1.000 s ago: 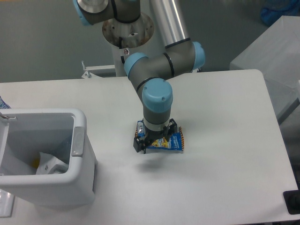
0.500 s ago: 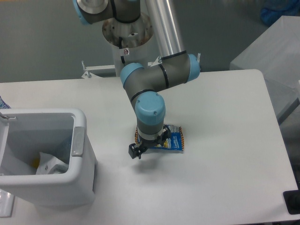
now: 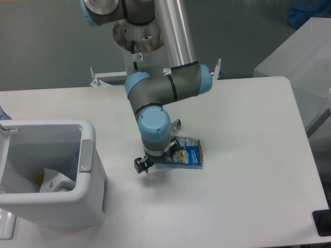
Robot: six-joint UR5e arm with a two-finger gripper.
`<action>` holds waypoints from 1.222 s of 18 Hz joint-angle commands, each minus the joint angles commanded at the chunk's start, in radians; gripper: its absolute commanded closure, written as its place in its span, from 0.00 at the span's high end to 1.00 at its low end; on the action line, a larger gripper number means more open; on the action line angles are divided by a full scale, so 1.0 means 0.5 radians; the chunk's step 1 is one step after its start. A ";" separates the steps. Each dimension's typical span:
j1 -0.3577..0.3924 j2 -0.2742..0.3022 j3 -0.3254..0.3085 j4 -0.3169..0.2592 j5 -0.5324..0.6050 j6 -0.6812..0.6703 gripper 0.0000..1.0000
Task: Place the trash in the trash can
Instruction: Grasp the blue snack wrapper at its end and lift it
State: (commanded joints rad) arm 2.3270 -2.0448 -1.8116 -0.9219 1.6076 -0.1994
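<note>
The blue-and-orange snack packet (image 3: 188, 155) lies on the white table right of centre. My gripper (image 3: 154, 159) hangs over the packet's left end, and the wrist hides where the two meet. One dark fingertip (image 3: 138, 165) sticks out to the left, clear of the packet. I cannot tell whether the jaws hold the packet. The white trash can (image 3: 89, 135) stands at the front left with its grey flap (image 3: 85, 155) on the right rim. A whitish wrapper (image 3: 50, 179) lies inside it.
The arm's base column (image 3: 140, 36) rises at the back centre of the table (image 3: 243, 196). A grey cabinet (image 3: 305, 57) stands beyond the right edge. A dark object (image 3: 324, 222) sits at the front right corner.
The gripper has shifted left and toward the front, from above the packet's middle to its left end. The packet's right edge has stayed in place.
</note>
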 joint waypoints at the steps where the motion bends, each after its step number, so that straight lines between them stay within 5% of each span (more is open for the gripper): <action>1: 0.000 -0.003 0.000 0.003 0.000 0.000 0.98; 4: 0.000 -0.015 0.000 0.000 0.034 0.003 0.97; 13: 0.018 0.015 -0.015 -0.018 0.040 0.028 0.67; 18: 0.037 0.055 -0.034 -0.040 0.040 0.034 0.37; 21: 0.064 0.119 -0.037 -0.067 0.037 0.037 0.05; 22: 0.064 0.132 -0.037 -0.067 0.037 0.040 0.01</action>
State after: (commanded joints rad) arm 2.3593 -1.9789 -1.8300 -0.9557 1.6260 -0.1795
